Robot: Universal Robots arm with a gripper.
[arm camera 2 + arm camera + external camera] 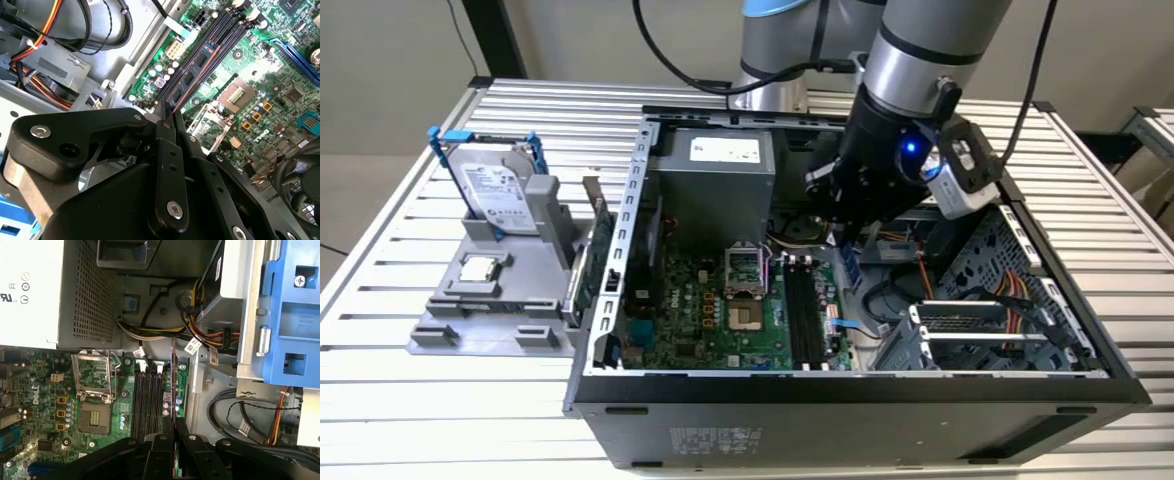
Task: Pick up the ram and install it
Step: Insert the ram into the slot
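Inside the open computer case (854, 385), the gripper (174, 422) is clamped on the ram (173, 385), a thin bluish stick held edge-on between its black fingers (167, 150) just above the motherboard (707, 310). The stick hangs to one side of the long black memory slots (146, 400) beside the open CPU socket (95, 395), parallel to them in both wrist views. Beyond the motherboard sits the grey power supply (714, 175), and outside the case, toward the exterior view's left, a hard drive (494, 190) stands in a grey fixture (487, 310).
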